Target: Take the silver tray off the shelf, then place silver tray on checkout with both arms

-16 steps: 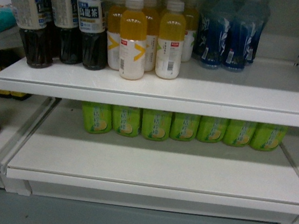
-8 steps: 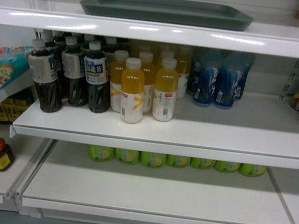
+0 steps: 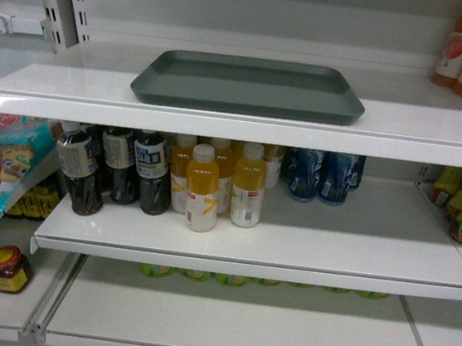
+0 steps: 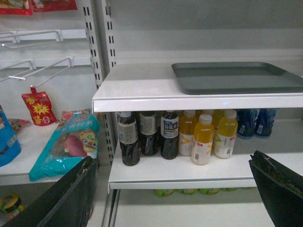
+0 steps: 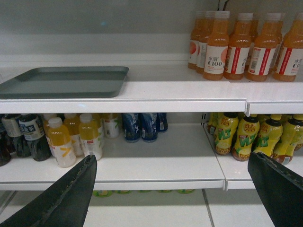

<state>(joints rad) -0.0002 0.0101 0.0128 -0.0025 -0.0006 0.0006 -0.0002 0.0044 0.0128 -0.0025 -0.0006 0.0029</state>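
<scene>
Your left pincer [image 4: 175, 194] is wide open, low and well short of the dark grey-green tray [image 3: 249, 85]. That tray lies flat on the top shelf [image 3: 81, 93], near its front lip. Your right pincer [image 5: 173, 191] is open too. Lift one side first and the tray could tip onto the bottles [image 3: 204, 188] below.
</scene>
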